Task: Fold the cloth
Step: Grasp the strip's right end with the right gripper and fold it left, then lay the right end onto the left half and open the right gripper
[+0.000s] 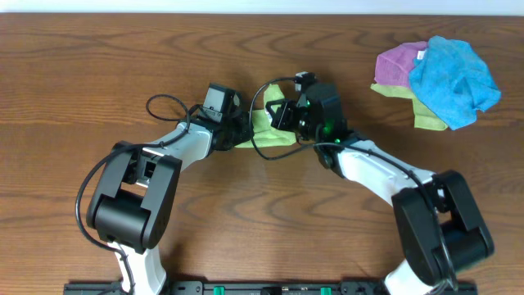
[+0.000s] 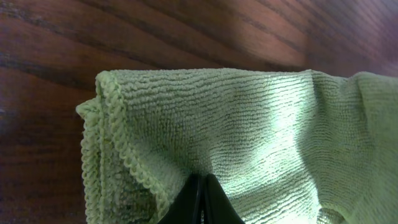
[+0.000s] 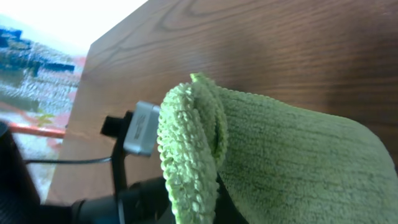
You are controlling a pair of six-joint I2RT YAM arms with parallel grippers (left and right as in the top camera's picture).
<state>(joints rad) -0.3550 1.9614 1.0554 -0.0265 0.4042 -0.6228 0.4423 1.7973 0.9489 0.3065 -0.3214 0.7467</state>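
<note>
lime-green cloth in the left gripper and right gripper

Both arms look alike. The left arm has smooth white parts and fat black round joints, like big knuckles. The right arm is white and black too. Thin black cables curl out beside them in loops. A little grey and black box is fixed near the end of the left arm. A tiny green light glows on the black end of the right arm. Up close, the left tool is shiny black and comes to a point.
</note>
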